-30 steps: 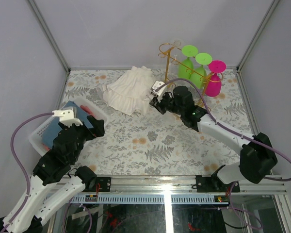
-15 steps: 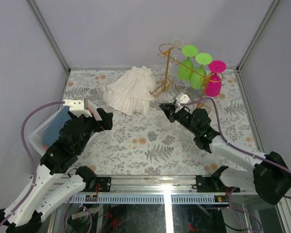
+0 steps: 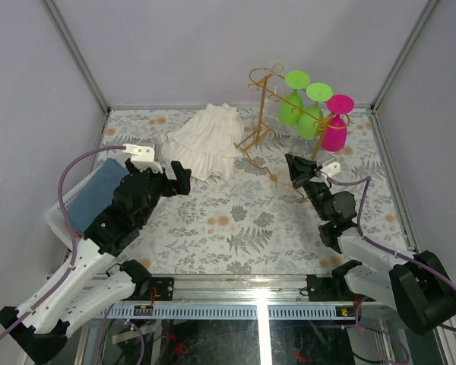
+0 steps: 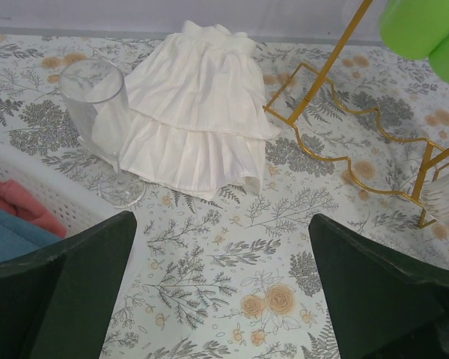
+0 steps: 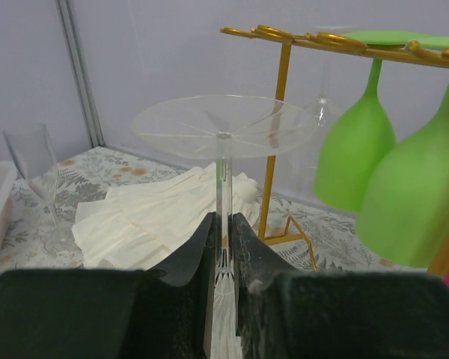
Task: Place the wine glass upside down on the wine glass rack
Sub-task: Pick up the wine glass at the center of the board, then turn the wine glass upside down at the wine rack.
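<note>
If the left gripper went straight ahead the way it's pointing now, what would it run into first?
Most likely the near hem of the white ruffled cloth, dead ahead of the open left gripper. It tilts downward, so it might touch the floral tabletop first; depth is unclear.

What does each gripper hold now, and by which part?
The right gripper holds a clear wine glass by its stem, foot up. The left gripper holds nothing.

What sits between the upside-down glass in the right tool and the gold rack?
Nothing visible: open air separates the clear wine glass in the right tool from the gold rack. Two green glasses already hang there.
</note>
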You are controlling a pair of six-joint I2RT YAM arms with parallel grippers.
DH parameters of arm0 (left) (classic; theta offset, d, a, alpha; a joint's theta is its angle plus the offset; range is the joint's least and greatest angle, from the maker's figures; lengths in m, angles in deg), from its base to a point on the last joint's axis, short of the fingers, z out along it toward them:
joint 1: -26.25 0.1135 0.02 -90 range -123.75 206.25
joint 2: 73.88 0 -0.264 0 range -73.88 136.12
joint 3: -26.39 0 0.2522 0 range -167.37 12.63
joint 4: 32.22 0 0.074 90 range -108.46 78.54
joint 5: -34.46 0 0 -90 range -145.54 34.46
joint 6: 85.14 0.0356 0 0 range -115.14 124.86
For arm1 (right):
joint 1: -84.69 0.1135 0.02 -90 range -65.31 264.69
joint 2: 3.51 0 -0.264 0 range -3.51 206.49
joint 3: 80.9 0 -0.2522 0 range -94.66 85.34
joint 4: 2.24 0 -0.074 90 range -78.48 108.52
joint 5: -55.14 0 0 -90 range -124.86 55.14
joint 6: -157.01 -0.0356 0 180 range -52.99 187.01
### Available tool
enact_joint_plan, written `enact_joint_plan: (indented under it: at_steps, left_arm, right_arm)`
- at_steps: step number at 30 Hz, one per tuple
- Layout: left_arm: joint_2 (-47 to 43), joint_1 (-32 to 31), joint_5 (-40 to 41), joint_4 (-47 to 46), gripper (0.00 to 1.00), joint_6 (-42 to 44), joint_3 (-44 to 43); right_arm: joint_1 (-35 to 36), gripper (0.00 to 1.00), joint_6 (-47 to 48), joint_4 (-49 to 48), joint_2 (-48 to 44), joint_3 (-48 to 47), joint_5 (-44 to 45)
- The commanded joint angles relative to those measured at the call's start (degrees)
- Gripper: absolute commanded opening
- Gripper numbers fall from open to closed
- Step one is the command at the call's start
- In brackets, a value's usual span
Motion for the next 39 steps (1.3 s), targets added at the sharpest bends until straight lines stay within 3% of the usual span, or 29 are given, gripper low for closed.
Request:
enact_joint_plan:
  at_steps: [1,5,17,28,39]
  left_arm:
    - [0.17,0.3,2.1,-5.34,1.0,2.46,0.91]
    - [0.58,0.26,2.95,-5.25,1.0,3.01,1.06]
    - [1.23,0.48,2.86,-4.9,1.0,3.39,0.86]
    - [1.68,0.78,2.96,-4.64,1.0,3.22,0.73]
    - [1.87,1.03,2.83,-4.46,1.0,3.39,0.66]
  right_arm:
    - [-3.68,0.0,-4.15,-10.73,-2.76,1.38,-8.7]
    - [-6.37,0.0,-4.11,-7.81,-7.25,1.58,-11.42]
    - [-8.06,0.0,-1.64,8.81,-11.74,-7.03,-1.43]
    - [-8.06,0.0,-4.1,11.44,-7.62,-9.98,7.87]
    - [-8.14,0.0,-6.05,7.84,-3.93,-10.5,10.26]
